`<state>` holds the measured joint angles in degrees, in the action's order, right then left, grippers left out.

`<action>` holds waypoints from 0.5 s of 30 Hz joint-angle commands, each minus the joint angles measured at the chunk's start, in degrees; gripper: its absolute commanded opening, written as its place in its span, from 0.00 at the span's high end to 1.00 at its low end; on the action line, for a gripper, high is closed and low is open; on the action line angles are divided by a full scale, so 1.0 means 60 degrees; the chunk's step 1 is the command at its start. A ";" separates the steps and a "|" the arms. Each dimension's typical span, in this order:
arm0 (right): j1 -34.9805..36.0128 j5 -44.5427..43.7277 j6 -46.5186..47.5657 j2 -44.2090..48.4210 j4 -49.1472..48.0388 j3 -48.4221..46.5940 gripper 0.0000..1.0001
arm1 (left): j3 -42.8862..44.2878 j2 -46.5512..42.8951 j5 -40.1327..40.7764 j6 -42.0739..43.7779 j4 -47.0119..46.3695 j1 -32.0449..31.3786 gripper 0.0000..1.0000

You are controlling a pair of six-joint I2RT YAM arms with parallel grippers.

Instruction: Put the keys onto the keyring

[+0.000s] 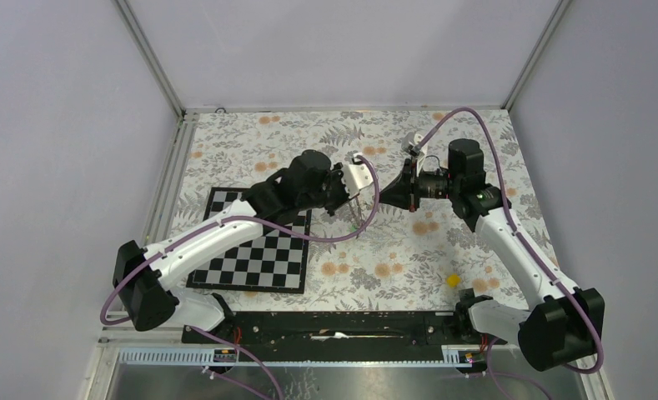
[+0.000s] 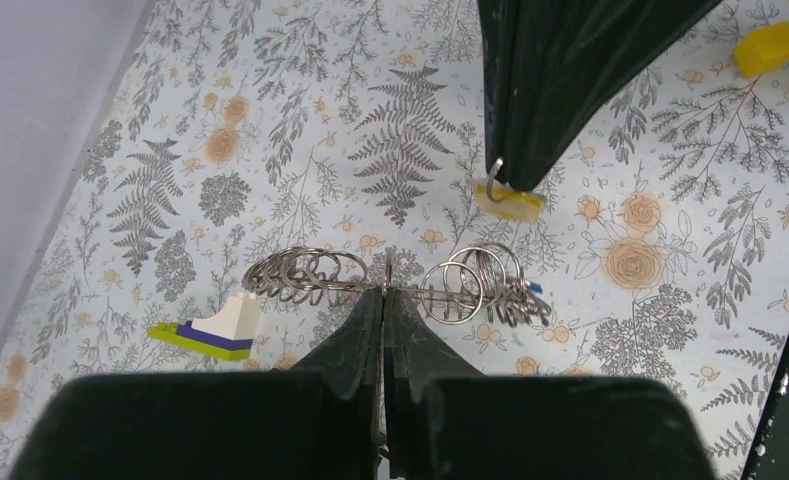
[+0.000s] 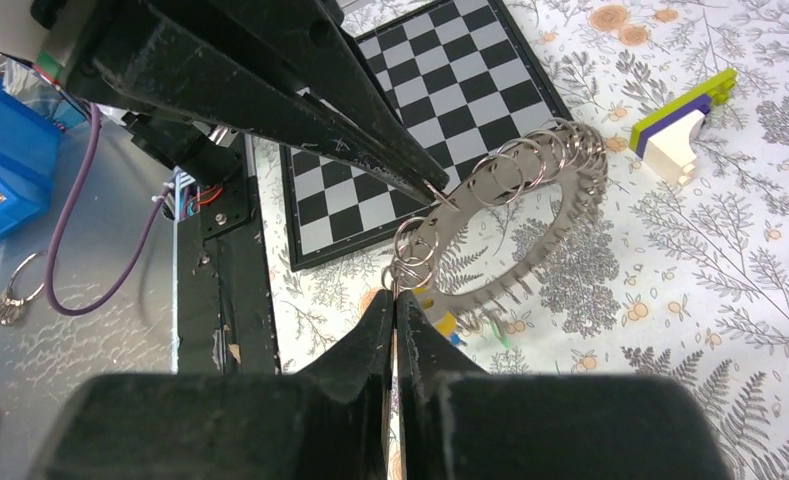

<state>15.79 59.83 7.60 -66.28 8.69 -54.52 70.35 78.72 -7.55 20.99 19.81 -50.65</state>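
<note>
Keyring (image 3: 580,210) hung in the air over the floral table (image 1: 409,250), its edge clamped in the left pincer (image 2: 385,292). Right pincer (image 3: 395,297), fingers together, pinched the small ring of a yellow-headed key (image 2: 510,203) just beside it. A toy brick piece (image 2: 215,325) and a chessboard (image 3: 440,100) lay below.

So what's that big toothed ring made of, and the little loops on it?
The keyring: flat, dull grey, likely metal, though matte plastic can't be ruled out. The small loops: thin coiled wire with bright glints, so probably polished steel.
</note>
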 commanded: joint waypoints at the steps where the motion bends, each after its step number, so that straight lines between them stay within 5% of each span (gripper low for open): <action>1: 0.0053 0.0740 -0.0639 -0.0127 -0.1855 0.0422 1.00 | 0.0074 -0.0359 0.0168 -0.0209 -0.0974 -0.0054 1.00; 15: 0.0463 0.0106 -0.0228 -0.0174 -0.2070 0.0898 1.00 | -0.0401 -0.0135 -0.0276 0.0063 -0.1022 -0.0124 1.00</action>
<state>18.11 60.66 5.02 -68.38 -1.26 -49.95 68.10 78.74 -9.39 19.75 18.37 -50.83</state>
